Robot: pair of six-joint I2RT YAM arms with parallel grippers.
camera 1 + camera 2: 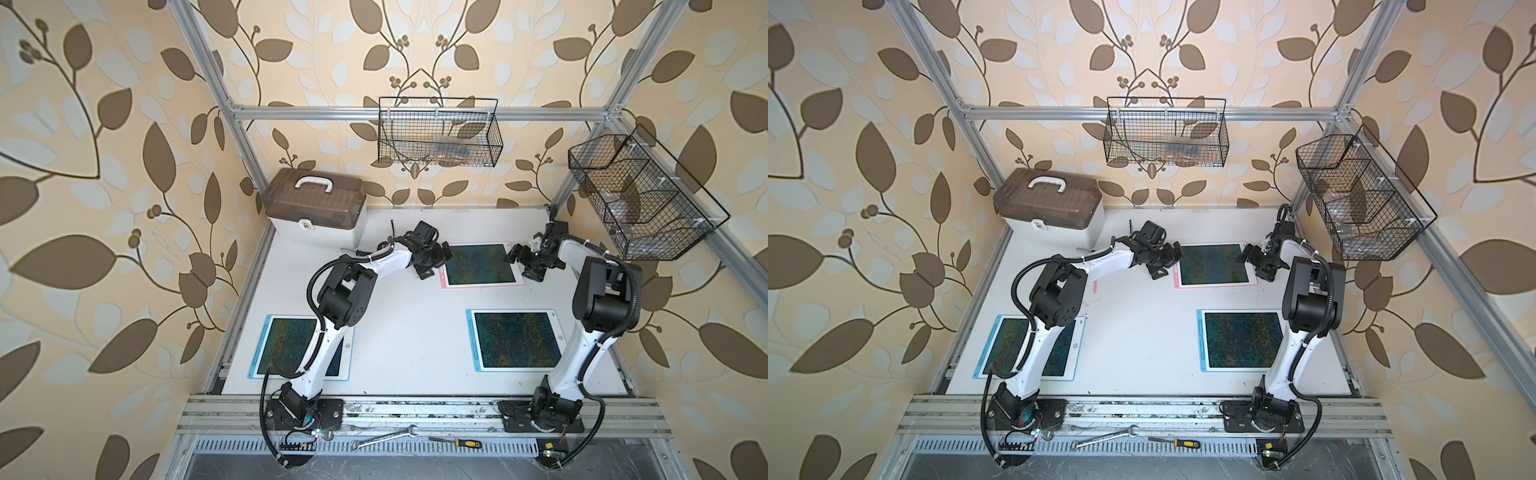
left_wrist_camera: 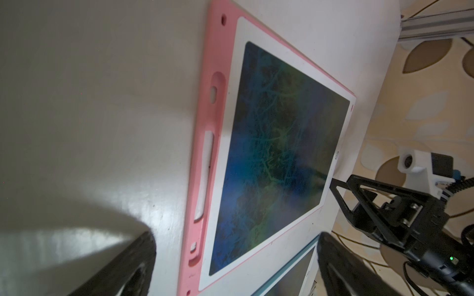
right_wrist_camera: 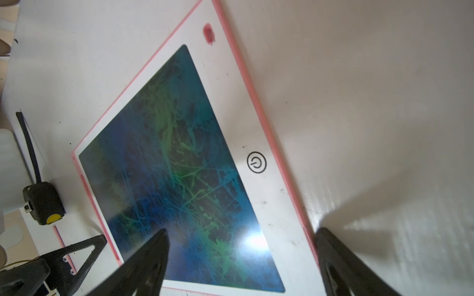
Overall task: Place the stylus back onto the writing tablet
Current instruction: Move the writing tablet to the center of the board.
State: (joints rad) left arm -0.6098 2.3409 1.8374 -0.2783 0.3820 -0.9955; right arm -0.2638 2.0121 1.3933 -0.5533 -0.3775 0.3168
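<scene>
My left gripper [image 2: 236, 238] and right gripper [image 3: 242, 230] both gape empty at frame bottom by the flat, glossy, pink-rimmed tablet [image 2: 269, 153].

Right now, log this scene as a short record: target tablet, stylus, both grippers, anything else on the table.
target: pink-framed writing tablet, flat at the far middle of the table
stylus: thin pink stick, likely the stylus, on the table beside the left arm, off the tablet
left gripper: open, empty, at the tablet's wide pink edge
right gripper: open, empty, over the opposite edge
other: two blue-framed tablets, nearer the arm bases
</scene>
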